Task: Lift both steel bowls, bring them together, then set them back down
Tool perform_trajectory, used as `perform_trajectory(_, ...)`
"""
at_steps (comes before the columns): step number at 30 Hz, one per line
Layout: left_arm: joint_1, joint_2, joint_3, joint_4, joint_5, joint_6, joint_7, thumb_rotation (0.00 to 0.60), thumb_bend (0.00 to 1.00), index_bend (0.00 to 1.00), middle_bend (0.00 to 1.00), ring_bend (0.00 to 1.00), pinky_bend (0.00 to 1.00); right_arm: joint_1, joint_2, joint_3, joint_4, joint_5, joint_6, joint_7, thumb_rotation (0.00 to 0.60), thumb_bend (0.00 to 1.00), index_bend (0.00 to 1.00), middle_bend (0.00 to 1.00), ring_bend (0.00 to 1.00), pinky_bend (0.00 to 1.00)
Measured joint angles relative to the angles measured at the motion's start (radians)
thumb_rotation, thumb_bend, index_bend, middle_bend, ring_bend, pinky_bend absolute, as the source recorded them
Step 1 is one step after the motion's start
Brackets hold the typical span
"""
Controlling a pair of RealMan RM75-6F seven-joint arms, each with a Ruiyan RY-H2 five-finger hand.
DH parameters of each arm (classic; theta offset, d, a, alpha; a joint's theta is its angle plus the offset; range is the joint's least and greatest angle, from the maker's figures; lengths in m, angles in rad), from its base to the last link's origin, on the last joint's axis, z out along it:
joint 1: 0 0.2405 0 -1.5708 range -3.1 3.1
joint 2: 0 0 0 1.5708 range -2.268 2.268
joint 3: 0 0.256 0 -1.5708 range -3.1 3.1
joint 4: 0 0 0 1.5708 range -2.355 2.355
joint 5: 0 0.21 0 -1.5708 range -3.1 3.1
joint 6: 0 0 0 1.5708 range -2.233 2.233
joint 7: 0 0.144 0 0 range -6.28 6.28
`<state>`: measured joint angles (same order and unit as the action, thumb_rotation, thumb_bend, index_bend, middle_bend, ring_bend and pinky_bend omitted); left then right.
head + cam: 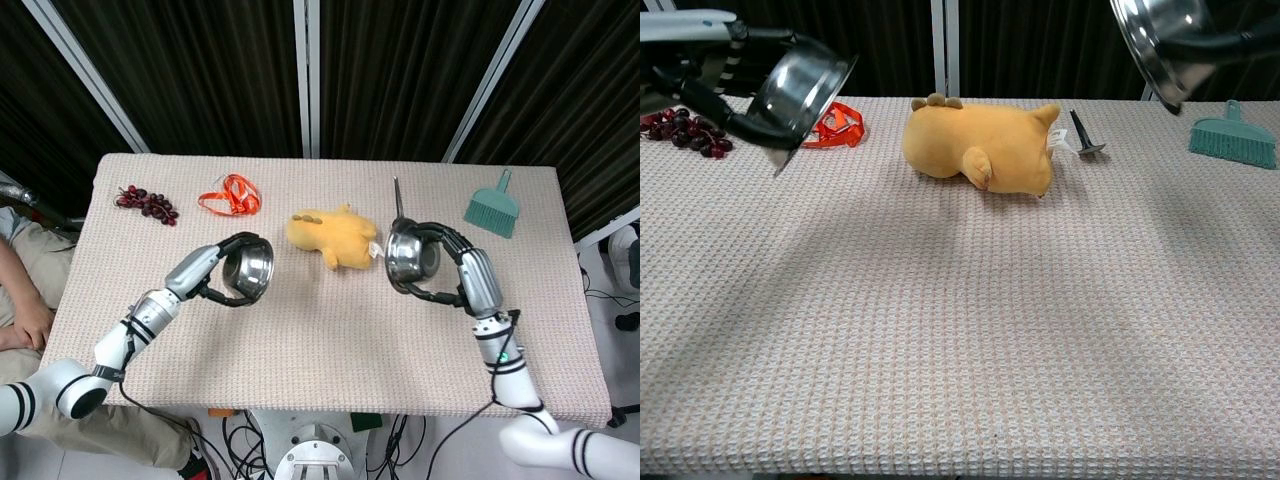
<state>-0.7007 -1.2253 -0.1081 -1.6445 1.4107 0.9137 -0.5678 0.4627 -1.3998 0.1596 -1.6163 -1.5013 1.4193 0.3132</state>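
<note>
My left hand (222, 268) grips a steel bowl (248, 270) by its rim, tilted on its side above the left part of the table; the chest view shows the same bowl (805, 88) held in the air by that hand (715, 105). My right hand (452, 270) holds the other steel bowl (412, 256), also tilted, above the right part of the table. In the chest view that bowl (1165, 35) sits at the top right edge, with dark fingers (1240, 42) around it. The two bowls are well apart, one on each side of a plush toy.
A yellow plush toy (331, 236) lies mid-table between the bowls. Grapes (146, 202) and an orange ribbon (230, 194) lie at the back left. A metal tool (399, 205) and a teal brush (493, 208) lie at the back right. A person's arm (20, 300) shows at the left edge.
</note>
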Motion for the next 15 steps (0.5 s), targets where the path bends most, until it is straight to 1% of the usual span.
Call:
perform_trajectory(1,0.003,0.015,0.012,-0.016,-0.021,-0.008,0.096,0.600,0.26,0.59,0.55,0.49,0.70,-0.015,0.058,-0.029,-0.038,0.004,-0.021,-0.052,0.600,0.46,0.67,0.51,0.40,0.40)
perform_trajectory(3,0.005,0.032,0.030,-0.040,-0.060,-0.018,0.242,0.600,0.26,0.59,0.55,0.49,0.69,-0.034,0.125,-0.066,-0.083,0.014,-0.052,-0.137,0.600,0.47,0.66,0.51,0.40,0.41)
perform_trajectory(4,0.005,0.041,0.041,-0.055,-0.091,-0.023,0.340,0.600,0.26,0.59,0.55,0.49,0.68,-0.044,0.153,-0.087,-0.104,0.025,-0.074,-0.195,0.600,0.47,0.66,0.51,0.40,0.41)
perform_trajectory(6,0.003,0.048,0.056,-0.073,-0.141,-0.025,0.485,0.600,0.26,0.59,0.55,0.49,0.67,-0.058,0.176,-0.115,-0.130,0.049,-0.110,-0.279,0.600,0.47,0.65,0.51,0.39,0.41)
perform_trajectory(7,0.002,0.049,0.065,-0.083,-0.177,-0.023,0.580,0.600,0.26,0.59,0.55,0.49,0.66,-0.065,0.184,-0.132,-0.144,0.071,-0.140,-0.326,0.600,0.47,0.65,0.51,0.39,0.41)
perform_trajectory(8,0.000,0.048,0.072,-0.090,-0.207,-0.021,0.648,0.600,0.26,0.59,0.56,0.49,0.66,-0.070,0.186,-0.142,-0.151,0.088,-0.164,-0.353,0.600,0.47,0.64,0.51,0.39,0.41)
perform_trajectory(10,-0.005,0.042,0.087,-0.103,-0.283,-0.015,0.796,0.600,0.25,0.58,0.56,0.49,0.65,-0.076,0.181,-0.158,-0.154,0.126,-0.212,-0.385,0.600,0.47,0.63,0.51,0.39,0.41)
perform_trajectory(14,-0.032,0.018,0.112,-0.119,-0.440,-0.009,1.017,0.600,0.25,0.55,0.59,0.50,0.64,-0.077,0.140,-0.161,-0.127,0.149,-0.244,-0.400,0.600,0.47,0.62,0.51,0.39,0.41)
perform_trajectory(15,-0.041,0.012,0.117,-0.121,-0.473,-0.008,1.058,0.600,0.25,0.51,0.58,0.50,0.63,-0.077,0.129,-0.160,-0.118,0.149,-0.248,-0.401,0.600,0.47,0.62,0.50,0.39,0.41)
